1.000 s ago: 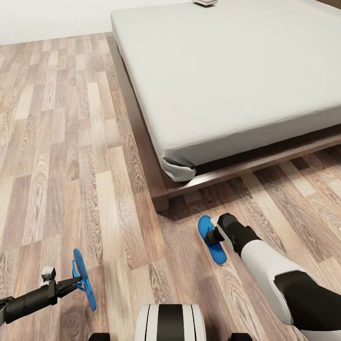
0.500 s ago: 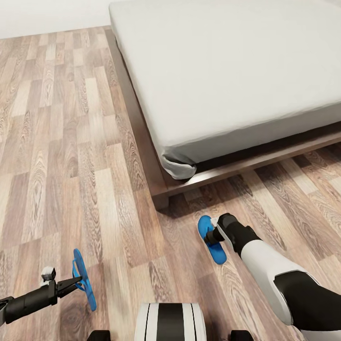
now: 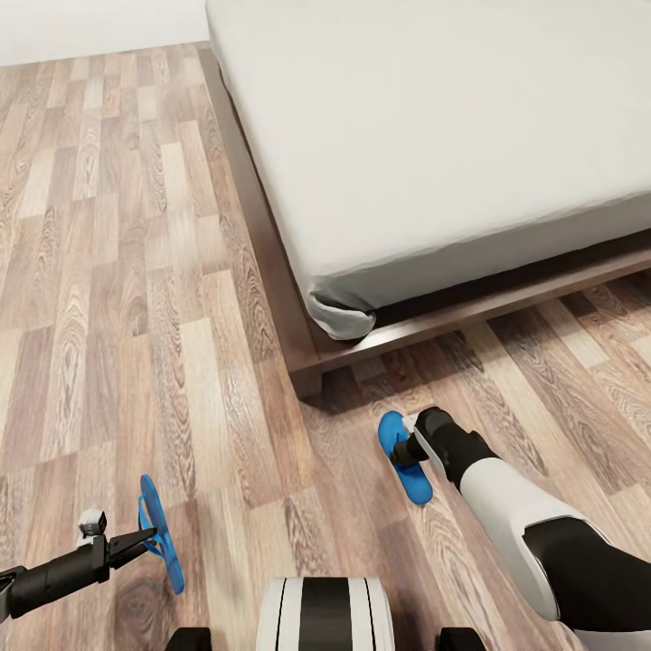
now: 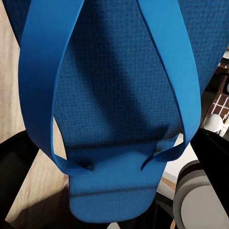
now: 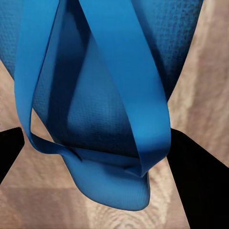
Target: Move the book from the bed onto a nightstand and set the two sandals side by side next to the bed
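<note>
One bed (image 3: 434,136) takes up most of what is ahead: a low platform with a dark brown wood frame and a smooth light grey mattress cover, its near corner pointing toward the robot, where the cover bunches into a fold. Around it runs one floor (image 3: 108,298) of brown wood planks, and a strip of white wall (image 3: 90,27) shows at the far left.

There are two arms. The right arm (image 3: 533,533), white and black, reaches forward and down toward the floor near the bed's corner. The left arm (image 3: 45,579), thin and dark, comes in low from the side.

There are two blue sandals. The right gripper (image 3: 409,449) has its fingers closed on the right sandal (image 3: 404,457), which lies flat-side up close over the planks just short of the bed frame; the right wrist view shows the blue straps (image 5: 114,81) and sole between two dark fingers (image 5: 200,176). The left gripper (image 3: 145,540) pinches the left sandal (image 3: 161,533), held on edge and well apart from the other sandal and from the bed. In the left wrist view its textured sole (image 4: 114,95) and straps sit between the dark fingers (image 4: 14,167).
</note>
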{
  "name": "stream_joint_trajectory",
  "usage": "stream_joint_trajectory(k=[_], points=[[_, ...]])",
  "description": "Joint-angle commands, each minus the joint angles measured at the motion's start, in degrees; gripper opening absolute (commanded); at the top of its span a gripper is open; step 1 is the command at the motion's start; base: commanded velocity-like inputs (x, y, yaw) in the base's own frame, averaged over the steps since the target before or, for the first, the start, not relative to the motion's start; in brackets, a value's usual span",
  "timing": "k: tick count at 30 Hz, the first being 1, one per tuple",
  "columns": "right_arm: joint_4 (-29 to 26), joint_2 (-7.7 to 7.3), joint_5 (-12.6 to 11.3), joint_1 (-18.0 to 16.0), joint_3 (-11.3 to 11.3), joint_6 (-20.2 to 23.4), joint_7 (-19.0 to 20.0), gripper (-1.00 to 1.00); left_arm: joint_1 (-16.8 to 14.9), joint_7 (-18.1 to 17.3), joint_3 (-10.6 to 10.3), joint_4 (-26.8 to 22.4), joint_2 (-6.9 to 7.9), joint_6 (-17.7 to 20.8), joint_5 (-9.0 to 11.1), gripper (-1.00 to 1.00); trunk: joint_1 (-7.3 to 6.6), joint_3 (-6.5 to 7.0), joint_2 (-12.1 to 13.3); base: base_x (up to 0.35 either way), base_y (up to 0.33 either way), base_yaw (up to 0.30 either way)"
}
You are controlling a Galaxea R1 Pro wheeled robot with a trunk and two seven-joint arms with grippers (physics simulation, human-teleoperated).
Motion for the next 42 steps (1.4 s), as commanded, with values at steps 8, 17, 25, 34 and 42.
stream_joint_trajectory(k=[8, 17, 25, 34, 42], points=[[-0.1, -0.20, 0.6, 0.0, 0.1, 0.2, 0.5, -1.00, 0.0, -0.2, -0.4, 0.0, 0.02, 0.6, 0.4, -1.00, -0.01, -0.03, 0.0, 0.000, 0.000, 0.000], [-0.1, -0.33, 0.5, 0.0, 0.0, 0.2, 0.5, 1.00, 0.0, -0.2, -0.4, 0.0, -0.05, 0.6, 0.4, -1.00, -0.01, -0.03, 0.0, 0.000, 0.000, 0.000], [-0.1, -0.04, 0.5, 0.0, 0.0, 0.2, 0.5, 1.00, 0.0, -0.2, -0.4, 0.0, -0.07, 0.7, 0.4, -1.00, -0.01, -0.03, 0.0, 0.000, 0.000, 0.000], [0.0, -0.06, 0.5, 0.0, 0.0, 0.2, 0.5, 1.00, 0.0, -0.2, -0.4, 0.1, -0.01, 0.7, 0.4, -1.00, -0.11, 0.85, 0.0, 0.000, 0.000, 0.000], [0.0, -0.07, 0.5, 0.0, 0.0, 0.2, 0.5, 1.00, 0.0, -0.2, -0.4, 0.1, 0.02, 0.7, 0.4, -1.00, -0.32, 2.63, 0.1, 0.000, 0.000, 0.000]])
